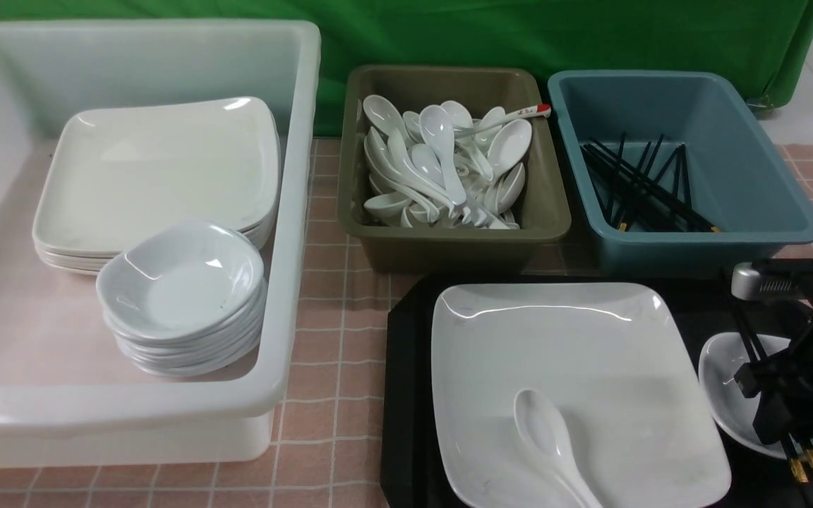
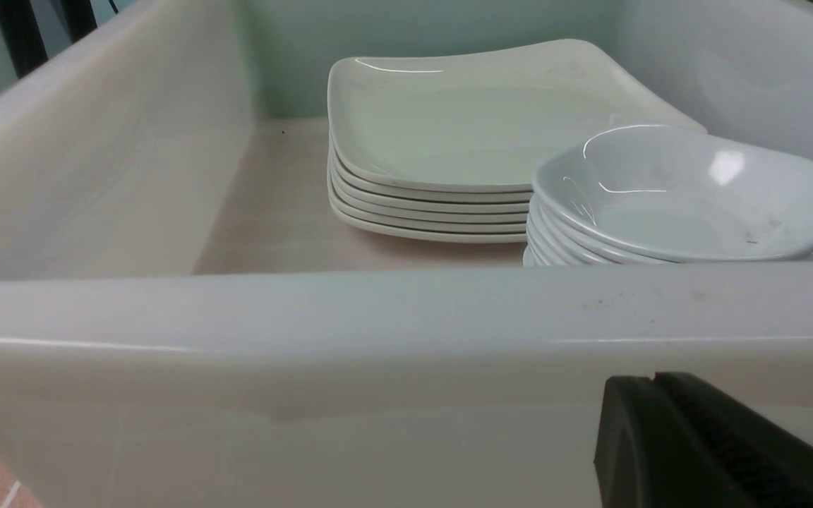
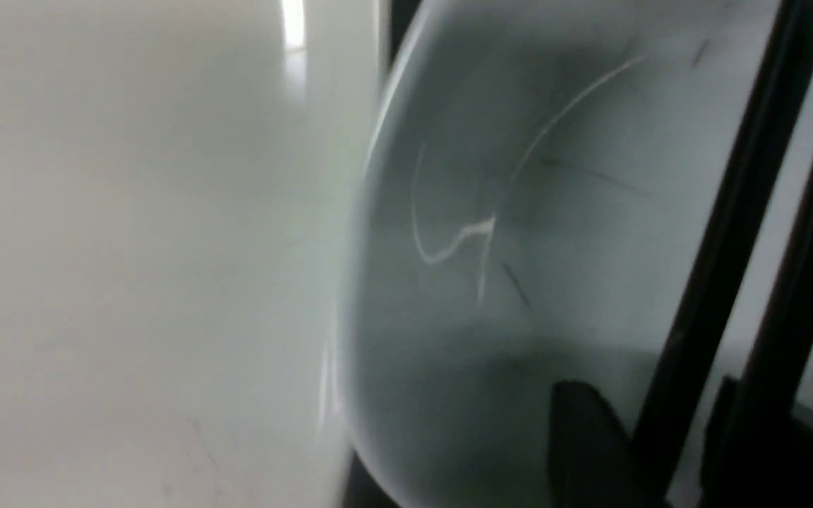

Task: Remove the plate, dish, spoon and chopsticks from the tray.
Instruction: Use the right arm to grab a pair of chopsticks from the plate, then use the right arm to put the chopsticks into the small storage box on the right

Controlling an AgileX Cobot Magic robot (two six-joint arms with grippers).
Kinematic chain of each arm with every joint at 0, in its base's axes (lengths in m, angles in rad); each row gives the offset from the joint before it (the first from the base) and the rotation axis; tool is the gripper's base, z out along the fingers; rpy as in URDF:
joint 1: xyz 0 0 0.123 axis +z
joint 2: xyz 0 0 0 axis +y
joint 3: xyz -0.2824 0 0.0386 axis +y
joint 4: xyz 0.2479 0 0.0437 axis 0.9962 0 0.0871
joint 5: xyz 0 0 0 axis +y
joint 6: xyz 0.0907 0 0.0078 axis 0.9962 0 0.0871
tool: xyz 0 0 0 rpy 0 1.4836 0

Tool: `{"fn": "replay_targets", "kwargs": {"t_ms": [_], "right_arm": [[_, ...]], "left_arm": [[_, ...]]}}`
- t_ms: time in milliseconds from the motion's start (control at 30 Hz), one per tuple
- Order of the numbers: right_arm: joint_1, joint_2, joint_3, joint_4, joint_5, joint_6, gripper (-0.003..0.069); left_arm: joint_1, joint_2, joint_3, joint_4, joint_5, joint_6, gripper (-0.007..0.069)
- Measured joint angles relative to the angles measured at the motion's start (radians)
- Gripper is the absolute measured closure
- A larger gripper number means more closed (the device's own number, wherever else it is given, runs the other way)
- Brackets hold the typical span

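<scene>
Though half hidden, seemingly two chopsticks (image 3: 712, 268)

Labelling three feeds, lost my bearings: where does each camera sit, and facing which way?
Front view: between the arms, facing forward over the tray; right gripper shows at right.
Left wrist view: low outside the white tub, facing its stacked plates; left gripper shows.
Right wrist view: close above the dish and chopsticks; dark fingers show.
Shared: front and left wrist both show that tub.
</scene>
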Motion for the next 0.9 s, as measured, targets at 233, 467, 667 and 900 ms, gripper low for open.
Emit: {"fn": "replay_targets", "kwargs": {"t_ms": [233, 467, 667, 900], "right_arm": [[0.000, -0.016, 0.000, 0.009, 0.087, -0.014, 0.0490], [0.000, -0.136, 0.000, 0.034, 0.206, -0.022, 0.0490], [0.000, -0.300, -0.012, 0.054, 0.219, -0.021, 0.0490], [0.000, -0.370, -0.161, 0.061, -0.201, 0.025, 0.0490]], "left_arm": [[0.000, 0.000, 0.000, 0.000, 0.000, 0.000, 0.0601], [0.000, 0.000, 0.000, 0.000, 0.000, 0.000, 0.0601], [0.000, 0.000, 0.000, 0.000, 0.000, 0.000, 0.0601], [0.000, 0.000, 0.000, 0.000, 0.000, 0.000, 0.0601]]}}
